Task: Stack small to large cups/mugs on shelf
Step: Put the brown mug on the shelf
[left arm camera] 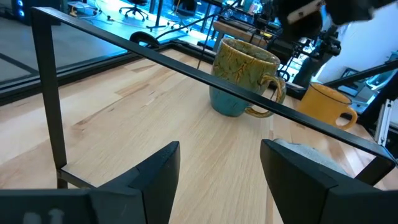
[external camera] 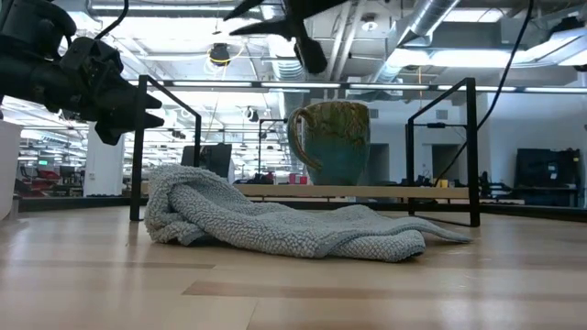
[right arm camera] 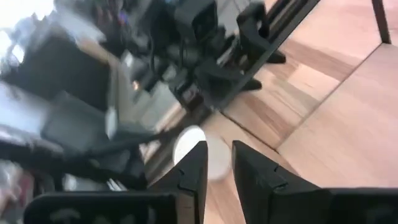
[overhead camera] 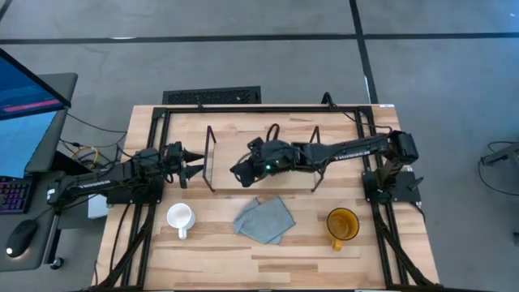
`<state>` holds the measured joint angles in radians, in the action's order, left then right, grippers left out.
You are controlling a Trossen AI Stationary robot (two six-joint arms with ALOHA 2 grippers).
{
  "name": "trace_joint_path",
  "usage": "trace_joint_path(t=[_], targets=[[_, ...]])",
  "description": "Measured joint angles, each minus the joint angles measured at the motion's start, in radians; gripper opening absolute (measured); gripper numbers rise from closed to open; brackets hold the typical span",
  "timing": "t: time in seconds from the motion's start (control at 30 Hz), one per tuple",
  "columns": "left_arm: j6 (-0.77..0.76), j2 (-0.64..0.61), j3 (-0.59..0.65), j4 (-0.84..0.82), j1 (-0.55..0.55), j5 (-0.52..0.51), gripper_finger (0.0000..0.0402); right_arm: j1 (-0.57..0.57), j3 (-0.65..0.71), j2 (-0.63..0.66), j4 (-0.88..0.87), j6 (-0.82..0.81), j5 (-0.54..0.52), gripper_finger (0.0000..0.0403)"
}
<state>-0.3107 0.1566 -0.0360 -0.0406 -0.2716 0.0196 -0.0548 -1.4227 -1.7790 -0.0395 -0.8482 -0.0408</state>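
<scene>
Glaze mottles the olive-brown mug (external camera: 332,142), round-bellied, upright on the pale-wood shelf (external camera: 367,192) beneath the right gripper (overhead camera: 241,173), fingers apart, empty. Left gripper (overhead camera: 191,163) gapes empty at nine o'clock. Nubby grey-blue cloth (overhead camera: 264,218), white mug (overhead camera: 179,217) and amber mug (overhead camera: 341,225) lie at six o'clock.

Olive-brown mug (left arm camera: 244,78): mottled olive-yellow glaze above, teal-blue band at base. Yellow-amber mug (overhead camera: 342,225), at 5 o'clock on the tabletop (overhead camera: 211,259): uniform amber. Small white mug (overhead camera: 179,217), at 7 o'clock: plain white. Cloth (external camera: 275,220): grey-blue, nubby weave. Shelf (left arm camera: 124,124): light wood board, black wire frame. Tabletop: pale wood planks. Both arms: black.
</scene>
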Motion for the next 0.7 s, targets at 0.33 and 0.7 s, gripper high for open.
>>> trace_joint_path(t=[0.33, 0.7], targets=[[0.0, 0.0, 0.0, 0.0, 0.0, 0.0, 0.0215, 0.036, -0.306, 0.0, -0.587, 0.217, 0.02, 0.0009], [0.0, 0.0, 0.0, -0.005, 0.0, 0.0, 0.0215, 0.048, -0.355, -0.007, -0.8, 0.148, 0.112, 0.0007]])
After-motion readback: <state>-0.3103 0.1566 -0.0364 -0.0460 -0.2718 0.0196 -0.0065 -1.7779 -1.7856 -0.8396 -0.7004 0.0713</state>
